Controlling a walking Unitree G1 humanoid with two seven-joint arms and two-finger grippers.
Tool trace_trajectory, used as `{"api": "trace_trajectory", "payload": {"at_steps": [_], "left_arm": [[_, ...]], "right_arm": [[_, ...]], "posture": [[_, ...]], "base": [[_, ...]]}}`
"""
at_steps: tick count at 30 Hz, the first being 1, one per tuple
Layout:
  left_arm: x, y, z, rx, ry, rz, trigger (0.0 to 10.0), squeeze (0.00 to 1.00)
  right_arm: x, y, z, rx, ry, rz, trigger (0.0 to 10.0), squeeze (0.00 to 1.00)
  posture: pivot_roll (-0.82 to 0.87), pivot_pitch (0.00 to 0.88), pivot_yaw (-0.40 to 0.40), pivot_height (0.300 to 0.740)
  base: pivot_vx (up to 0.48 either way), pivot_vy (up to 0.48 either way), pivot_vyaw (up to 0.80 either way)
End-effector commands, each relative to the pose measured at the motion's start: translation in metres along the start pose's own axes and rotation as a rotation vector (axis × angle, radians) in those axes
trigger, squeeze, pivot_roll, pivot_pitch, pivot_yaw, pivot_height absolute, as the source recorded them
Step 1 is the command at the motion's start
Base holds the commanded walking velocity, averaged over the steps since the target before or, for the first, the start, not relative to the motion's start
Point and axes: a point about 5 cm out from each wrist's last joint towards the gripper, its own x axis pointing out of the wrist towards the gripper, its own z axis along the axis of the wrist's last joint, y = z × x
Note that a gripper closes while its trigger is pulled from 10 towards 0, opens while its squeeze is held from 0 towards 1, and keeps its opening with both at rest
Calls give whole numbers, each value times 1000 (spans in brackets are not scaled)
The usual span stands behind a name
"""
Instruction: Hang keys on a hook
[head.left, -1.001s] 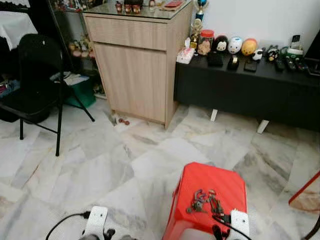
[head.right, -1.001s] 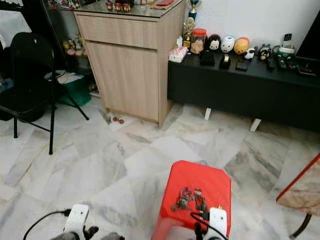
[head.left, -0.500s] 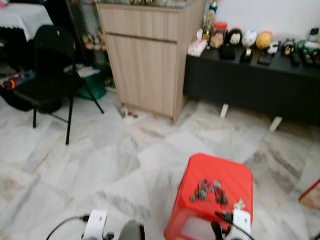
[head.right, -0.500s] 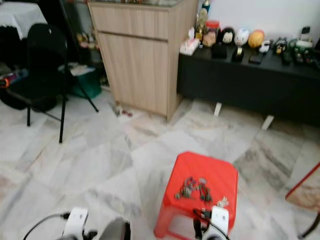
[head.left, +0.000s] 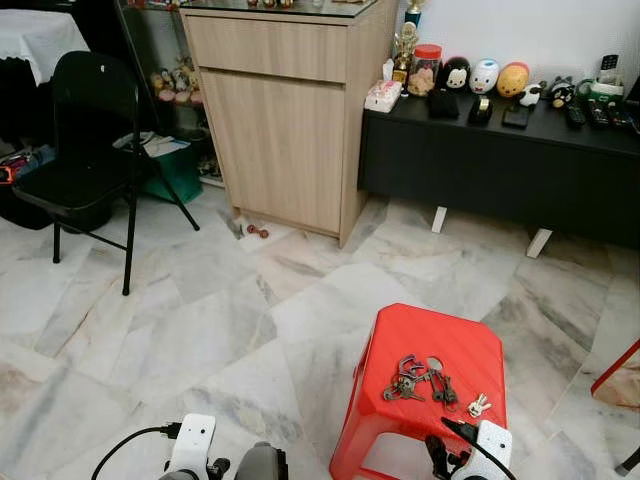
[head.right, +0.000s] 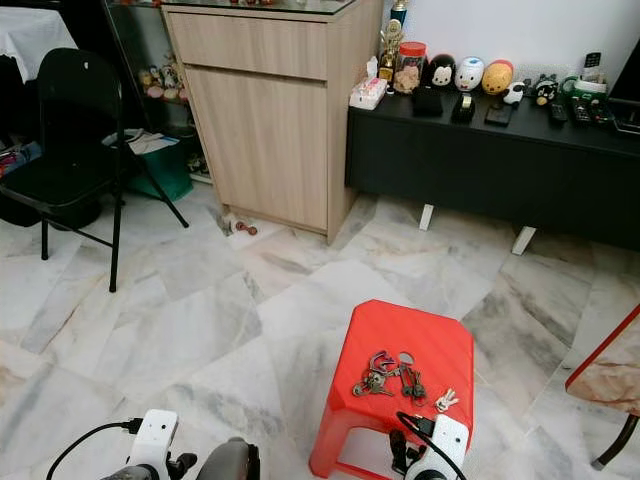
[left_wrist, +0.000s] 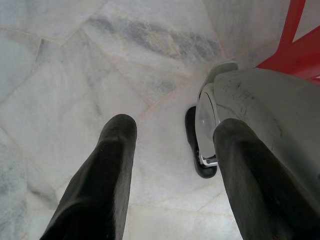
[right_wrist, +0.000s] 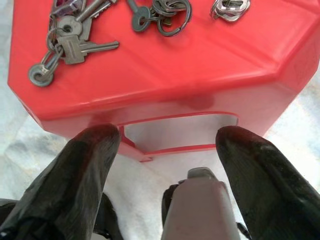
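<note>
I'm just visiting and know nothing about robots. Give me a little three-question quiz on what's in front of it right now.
1. True or false: the keys lie on the red stool.
2. Which gripper hangs nearest the stool's front edge: A) left gripper, B) right gripper?
3. Fill in: the black folding chair stands to the robot's ____ of the wooden cabinet.

Key:
1. True.
2. B; it hangs open, holding nothing.
3. Left.
</note>
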Motion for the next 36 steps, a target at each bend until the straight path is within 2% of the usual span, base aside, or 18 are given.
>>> {"api": "trace_trajectory", "payload": {"at_steps": [1,9,10,11,12,15,21,23,25,31,36], "left_arm": [[0,3,-1,5,5,8,10000,0],[-1,3,-2,5,7,7,10000,0],[-1,3,-2,5,6,7,10000,0],[-1,3,-2,5,6,7,10000,0],[-1,2,-2,5,6,7,10000,0],[-1,2,-3,4,7,8,10000,0],[-1,1,-3,2,9,6,10000,0],[-1,1,-3,3,9,5,10000,0],[-1,1,-3,3,8,7,10000,0],[-1,1,-2,-1,3,10,10000,0],[0,1,-1,-5,-1,9,10000,0]], "right_arm": [[0,1,1,38,-21,2,10000,0],[0,2,2,21,-28,20,10000,0],[0,1,5,-60,-42,18,10000,0],[0,1,5,-60,-42,18,10000,0],[0,1,8,-121,-53,23,10000,0],[0,2,12,-188,-80,32,10000,0],[0,2,14,-177,-105,26,10000,0],[11,39,57,-226,-273,92,10000,0],[12,60,82,-270,-386,131,10000,0],[11,67,92,-294,-458,155,10000,0],[12,71,88,-319,-427,168,10000,0]], "posture": [[81,21,-9,648],[80,21,-8,648],[81,23,-9,648],[81,23,-9,648],[81,24,-9,648],[80,24,-10,648],[79,24,-12,648],[79,24,-12,648],[81,24,-13,648],[78,23,-14,648],[78,22,-17,648]], "base": [[0,0,0],[0,0,0],[0,0,0],[0,0,0],[0,0,0],[0,0,0],[0,0,0],[0,0,0],[0,0,0],[0,0,0],[0,0,0]]}}
